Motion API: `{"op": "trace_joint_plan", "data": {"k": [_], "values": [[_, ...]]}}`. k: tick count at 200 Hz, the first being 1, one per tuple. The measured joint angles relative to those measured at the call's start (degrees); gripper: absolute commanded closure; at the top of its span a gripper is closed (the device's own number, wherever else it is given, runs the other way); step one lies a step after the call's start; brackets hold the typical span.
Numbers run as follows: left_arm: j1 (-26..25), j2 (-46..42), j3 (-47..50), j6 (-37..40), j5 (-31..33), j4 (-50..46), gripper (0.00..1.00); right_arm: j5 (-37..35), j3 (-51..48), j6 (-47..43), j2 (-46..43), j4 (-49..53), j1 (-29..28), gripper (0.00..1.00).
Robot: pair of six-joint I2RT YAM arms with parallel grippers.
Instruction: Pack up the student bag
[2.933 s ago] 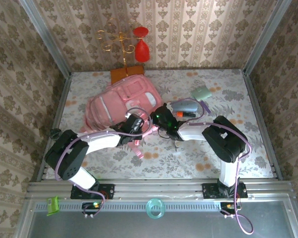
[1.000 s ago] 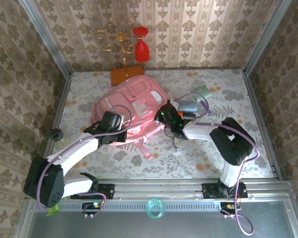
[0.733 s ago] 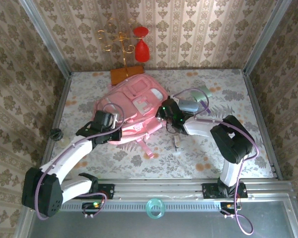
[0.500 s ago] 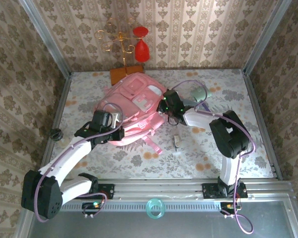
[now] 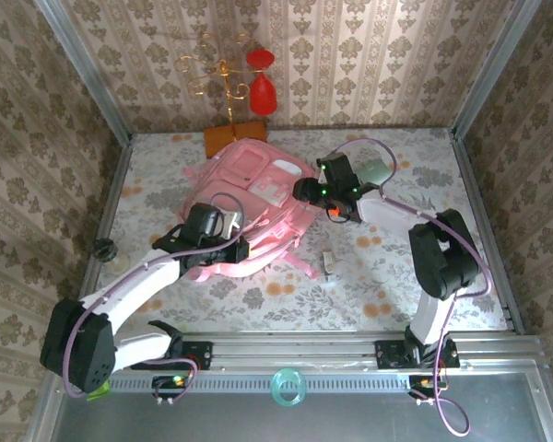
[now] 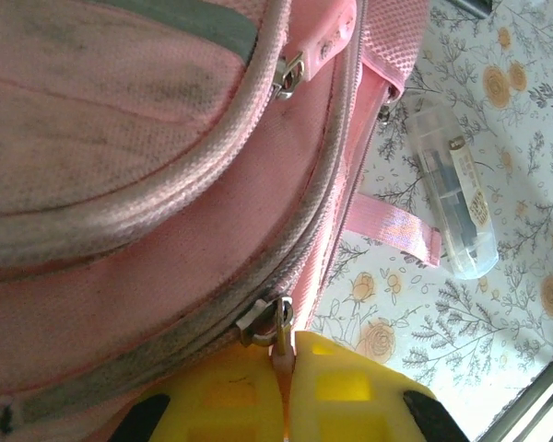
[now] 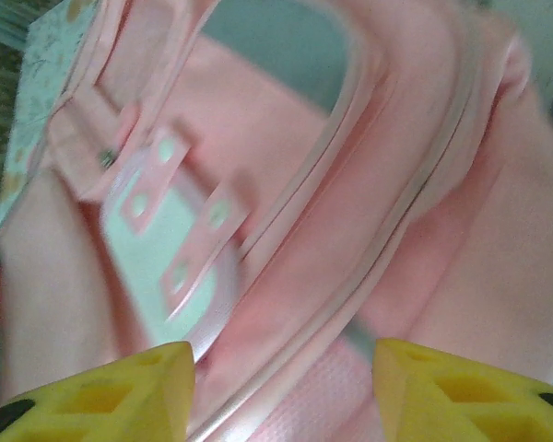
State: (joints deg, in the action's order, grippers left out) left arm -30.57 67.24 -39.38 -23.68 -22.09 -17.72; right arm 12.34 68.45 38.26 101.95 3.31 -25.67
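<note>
The pink student bag point(image 5: 258, 189) lies front up in the middle of the table. My left gripper point(image 5: 237, 247) is at the bag's near edge. In the left wrist view its yellow fingers point(image 6: 350, 396) are shut on a metal zipper pull point(image 6: 278, 330) on the main zip point(image 6: 323, 198). My right gripper point(image 5: 300, 191) is at the bag's right side. It stands open point(image 7: 281, 387), with the pink fabric and the white-trimmed front pocket point(image 7: 157, 239) between and beyond its fingertips; whether they touch the bag I cannot tell.
A clear plastic case point(image 6: 453, 210) lies on the table beside a pink strap point(image 6: 392, 226); from above, the case point(image 5: 329, 262) is right of the bag. A green pad point(image 5: 376, 170) lies far right. A gold stand with red cups point(image 5: 229, 74) rises behind the bag. A black knob point(image 5: 101, 247) sits left.
My right gripper has opened, let go of the bag's edge and drawn back to the right. The raised bag has settled. My left gripper has closed on the zipper pull and risen.
</note>
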Motion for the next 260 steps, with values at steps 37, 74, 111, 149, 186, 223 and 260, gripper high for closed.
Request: {"op": "trace_joint_plan", "data": {"k": [37, 74, 111, 149, 186, 223, 260], "values": [[-2.0, 1.7, -0.9, -0.1, 0.2, 1.6, 1.0, 4.0, -4.9, 8.2, -1.4, -2.2, -5.0, 0.37], [-2.8, 1.7, -0.9, -0.1, 1.1, 1.8, 1.0, 4.6, -5.9, 14.5, 0.2, -4.9, -7.3, 0.41], [-3.5, 1.7, -0.9, 0.1, 1.4, 2.0, 1.0, 2.7, -6.1, 19.2, 2.3, -9.4, -6.7, 0.67], [-3.5, 1.5, -1.0, 2.4, 2.2, 1.2, 1.0, 2.0, -6.3, 20.4, 2.8, -10.9, -5.8, 1.0], [-3.0, 0.0, -1.8, 4.9, 4.2, -2.4, 1.0, 4.5, -3.8, 16.1, 3.4, -7.2, -2.9, 1.0], [-0.8, -2.3, -2.4, 6.3, 4.7, -4.9, 1.0, 11.2, 4.6, 9.0, 8.7, 0.6, 2.2, 0.99], [0.8, -5.7, -2.7, 6.8, 1.4, -2.3, 1.0, 16.8, 11.9, 3.8, 13.7, 5.6, 5.4, 0.82]]}}
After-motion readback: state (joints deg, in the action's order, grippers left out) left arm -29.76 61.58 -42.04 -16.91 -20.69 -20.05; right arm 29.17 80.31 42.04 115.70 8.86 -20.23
